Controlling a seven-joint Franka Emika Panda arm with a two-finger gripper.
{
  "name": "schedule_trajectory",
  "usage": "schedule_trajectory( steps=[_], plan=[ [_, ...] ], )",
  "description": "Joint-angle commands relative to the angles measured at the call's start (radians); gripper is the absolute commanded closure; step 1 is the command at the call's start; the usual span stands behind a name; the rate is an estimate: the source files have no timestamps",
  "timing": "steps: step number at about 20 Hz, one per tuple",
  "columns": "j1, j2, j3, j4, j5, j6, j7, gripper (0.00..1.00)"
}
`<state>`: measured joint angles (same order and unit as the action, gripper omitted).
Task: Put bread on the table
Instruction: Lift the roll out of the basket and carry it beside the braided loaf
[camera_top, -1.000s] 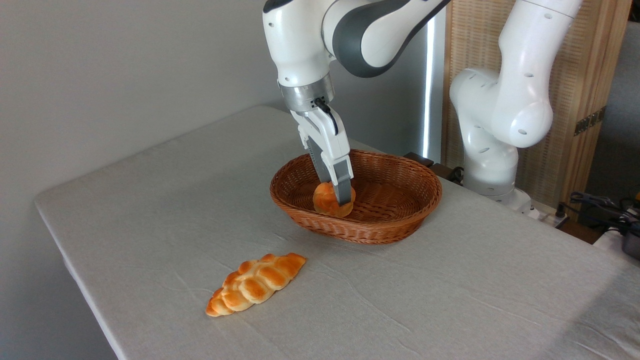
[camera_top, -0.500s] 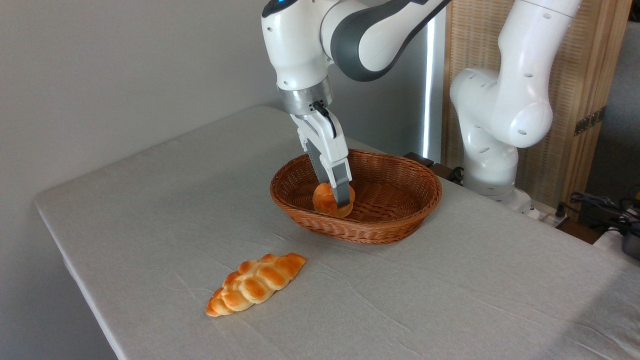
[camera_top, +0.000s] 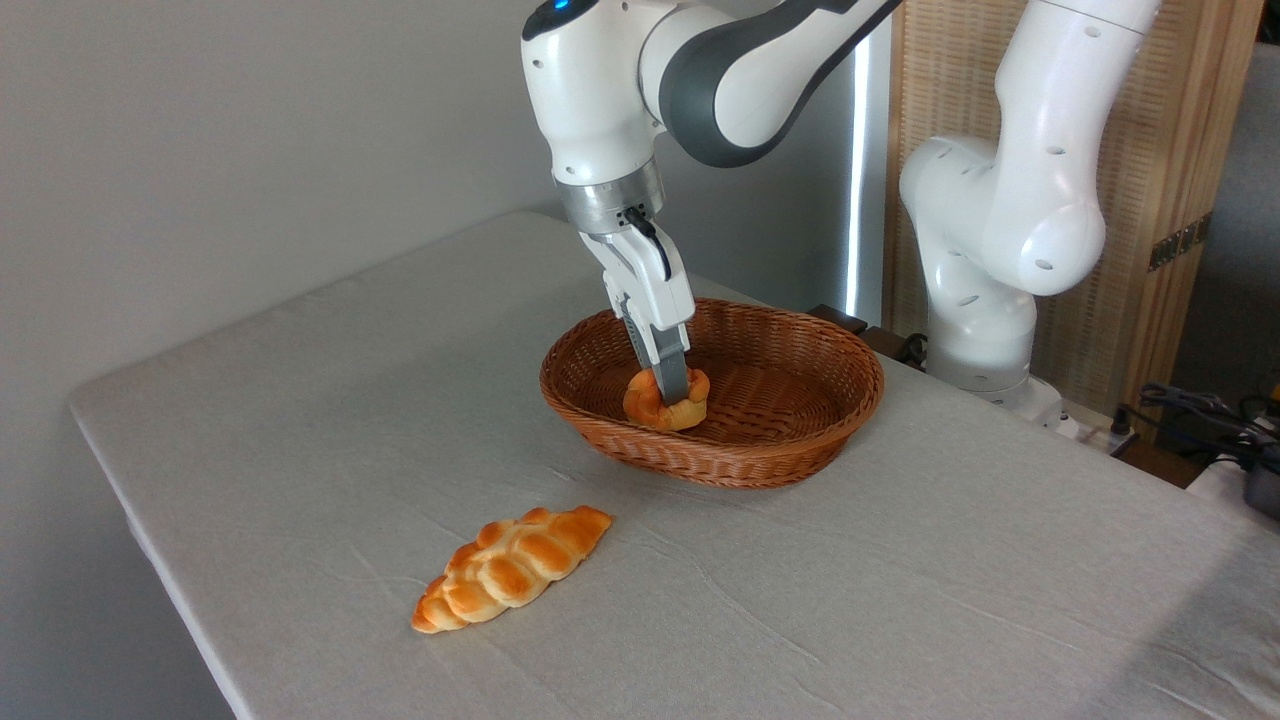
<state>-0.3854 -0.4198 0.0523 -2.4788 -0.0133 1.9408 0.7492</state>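
Golden-orange knotted bread (camera_top: 664, 400), pinched in end effector (camera_top: 673, 385), inside basket (camera_top: 800, 440)

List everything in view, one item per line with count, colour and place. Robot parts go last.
bread: one, golden-orange round bun, inside the basket, pinched between the fingers
basket: one, brown wicker, oval, far side of the table
braided loaf: one, golden, on the cloth near the front edge
table: one, light grey wrinkled cloth cover
cables: dark, far right edge
arm: one, white and grey, base behind the table at right
gripper: one, white with grey fingers, shut on the bread
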Motion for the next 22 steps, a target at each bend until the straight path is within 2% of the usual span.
schedule_trajectory(
  steps=[1,3,6,9,11,14,17,18,19,20,21,22],
  plan=[
    [-0.016,-0.008,0.015,0.023,0.001,-0.009,0.015,0.76],
    [-0.024,-0.004,0.012,0.11,-0.007,-0.099,0.015,0.76],
    [-0.024,0.006,0.02,0.28,-0.065,-0.232,0.01,0.74],
    [-0.013,0.091,0.029,0.452,-0.079,-0.243,0.007,0.73],
    [-0.015,0.174,0.057,0.495,-0.076,-0.179,0.01,0.72],
    [-0.015,0.292,0.063,0.489,-0.076,-0.002,0.006,0.7],
    [-0.013,0.378,0.066,0.491,-0.08,0.156,0.004,0.61],
    [-0.015,0.397,0.066,0.489,-0.082,0.19,0.004,0.55],
    [-0.015,0.407,0.066,0.489,-0.082,0.201,0.004,0.39],
    [-0.016,0.414,0.064,0.489,-0.082,0.202,0.005,0.27],
    [-0.015,0.415,0.064,0.489,-0.082,0.202,0.007,0.07],
    [-0.016,0.415,0.064,0.489,-0.08,0.202,0.012,0.0]
  ],
)
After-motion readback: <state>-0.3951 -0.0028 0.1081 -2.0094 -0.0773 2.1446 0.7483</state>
